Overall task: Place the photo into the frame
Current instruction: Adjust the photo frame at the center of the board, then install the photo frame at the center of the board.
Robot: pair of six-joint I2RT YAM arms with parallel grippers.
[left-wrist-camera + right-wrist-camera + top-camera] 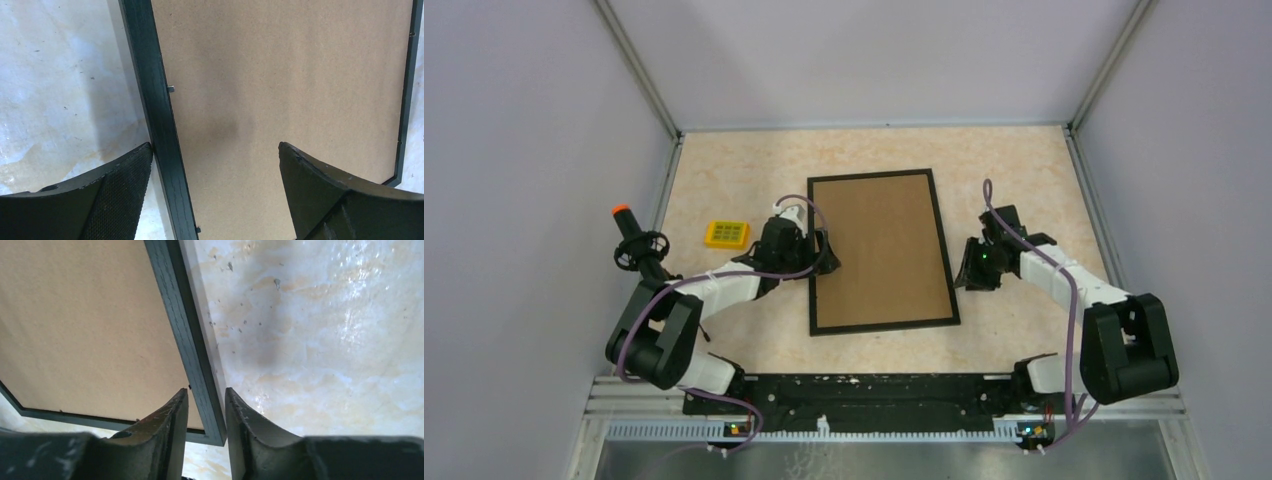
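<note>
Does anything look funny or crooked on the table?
The black frame lies a little crooked: its edges do not line up with the edges of the table. Inside it only a brown backing board shows, and no cat photo is in sight. Nothing looks spilled or broken.

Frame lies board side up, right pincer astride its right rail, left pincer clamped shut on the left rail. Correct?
Not quite: the left pincer is wide open, astride the left rail of the frame, as the left wrist view shows. The rest stands.
</note>
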